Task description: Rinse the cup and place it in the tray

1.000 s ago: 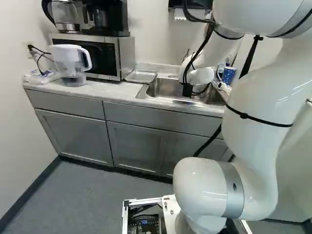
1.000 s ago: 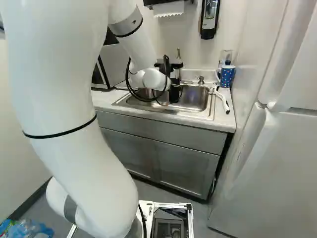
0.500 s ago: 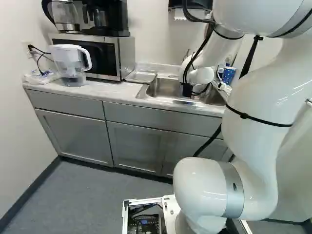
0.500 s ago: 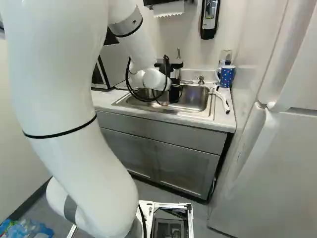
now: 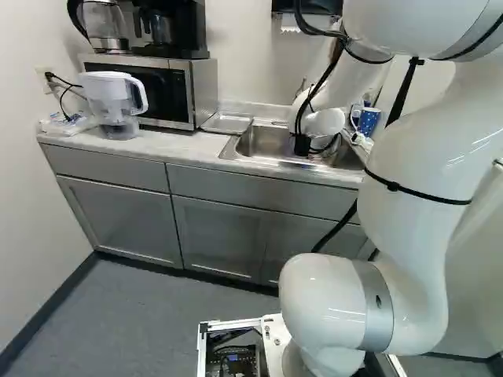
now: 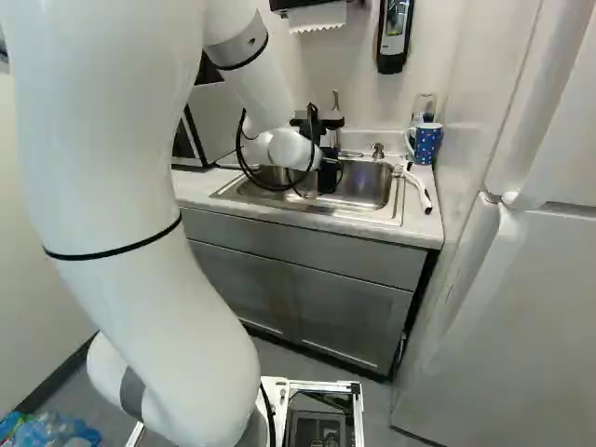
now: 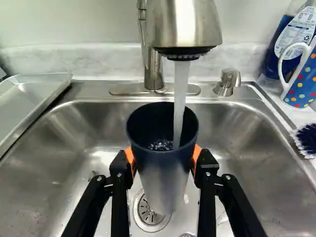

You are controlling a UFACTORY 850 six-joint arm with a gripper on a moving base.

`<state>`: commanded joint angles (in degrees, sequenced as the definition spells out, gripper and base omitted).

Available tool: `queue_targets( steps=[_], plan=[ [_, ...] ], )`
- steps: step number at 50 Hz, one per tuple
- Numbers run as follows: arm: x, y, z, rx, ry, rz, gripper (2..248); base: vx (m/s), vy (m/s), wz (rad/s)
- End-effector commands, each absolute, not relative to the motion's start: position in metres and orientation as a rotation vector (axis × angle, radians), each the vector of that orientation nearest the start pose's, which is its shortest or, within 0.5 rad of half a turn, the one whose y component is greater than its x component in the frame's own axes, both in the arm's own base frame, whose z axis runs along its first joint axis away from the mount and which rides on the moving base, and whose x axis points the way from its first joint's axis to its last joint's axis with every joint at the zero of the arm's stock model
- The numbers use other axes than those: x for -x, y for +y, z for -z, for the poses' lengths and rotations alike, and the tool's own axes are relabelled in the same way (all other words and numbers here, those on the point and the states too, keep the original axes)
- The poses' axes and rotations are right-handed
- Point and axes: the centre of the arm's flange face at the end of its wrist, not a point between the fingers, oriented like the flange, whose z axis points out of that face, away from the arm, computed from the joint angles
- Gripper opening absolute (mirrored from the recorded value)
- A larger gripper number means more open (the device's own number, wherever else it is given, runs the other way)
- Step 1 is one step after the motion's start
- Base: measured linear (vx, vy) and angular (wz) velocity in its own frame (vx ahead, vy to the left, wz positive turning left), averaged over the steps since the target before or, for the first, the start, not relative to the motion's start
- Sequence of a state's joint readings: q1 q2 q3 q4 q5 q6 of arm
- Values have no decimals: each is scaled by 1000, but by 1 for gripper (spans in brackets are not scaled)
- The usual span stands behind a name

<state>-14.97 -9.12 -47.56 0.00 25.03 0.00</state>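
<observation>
In the right base view my gripper (image 6: 329,173) hangs over the sink (image 6: 372,182), its fingertips too small to make out. The wrist view shows the gripper (image 7: 163,160) shut on the dark cup (image 7: 163,168), an orange pad against either side. The cup stands mouth up above the drain, and a stream of water (image 7: 179,98) from the faucet head (image 7: 185,24) falls into it; bubbling water shows inside. The metal tray (image 7: 30,98) lies on the counter beside the sink, and in the left base view the tray (image 5: 227,123) is next to the microwave.
A dotted mug (image 7: 302,79), a blue bottle (image 7: 284,49) and a brush (image 7: 307,138) stand or lie beside the sink, opposite the tray. The microwave (image 5: 149,88) and a water pitcher (image 5: 115,102) are on the counter. A refrigerator (image 6: 503,279) stands right of the counter.
</observation>
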Motion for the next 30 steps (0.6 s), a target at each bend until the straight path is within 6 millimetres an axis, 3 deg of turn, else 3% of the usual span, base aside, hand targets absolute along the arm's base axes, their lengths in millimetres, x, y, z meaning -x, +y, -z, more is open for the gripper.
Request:
queue_targets(
  steps=[30],
  plan=[
    [-507,-136,-468,2771,364,1714,125,0,0,0]
  ],
)
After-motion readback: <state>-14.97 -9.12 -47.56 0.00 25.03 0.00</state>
